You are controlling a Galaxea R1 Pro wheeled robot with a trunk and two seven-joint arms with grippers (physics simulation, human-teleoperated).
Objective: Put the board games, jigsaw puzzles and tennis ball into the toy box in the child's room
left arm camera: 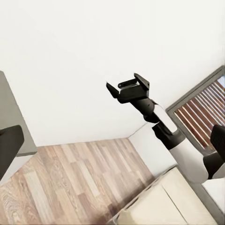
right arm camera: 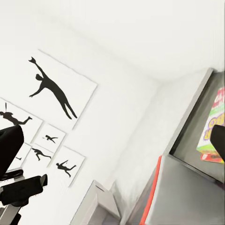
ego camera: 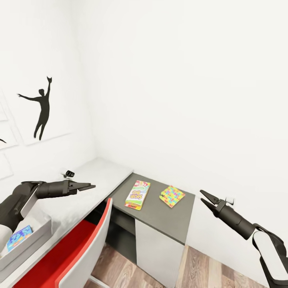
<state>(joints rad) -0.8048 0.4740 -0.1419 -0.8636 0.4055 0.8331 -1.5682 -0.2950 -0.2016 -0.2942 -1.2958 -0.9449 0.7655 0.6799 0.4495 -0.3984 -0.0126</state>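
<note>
Dark grey, the lower bench [ego camera: 160, 218] ahead of me carries two flat boxes lying apart: a board game [ego camera: 137, 195] with a green and red cover, and just to its right a jigsaw puzzle [ego camera: 172, 196] in a bright multicoloured pattern. My left hand [ego camera: 89, 186] hangs in the air over the pale upper bench [ego camera: 100, 176], holding nothing, its fingers spread wide open. My right hand [ego camera: 205, 199] floats beyond the bench's right edge, fingers spread in a narrow V and empty. At my lower left sits the toy box [ego camera: 38, 236], a blue patterned box [ego camera: 19, 237] lying inside it. A red and white chair [ego camera: 86, 248] stands tucked in before the bench.
</note>
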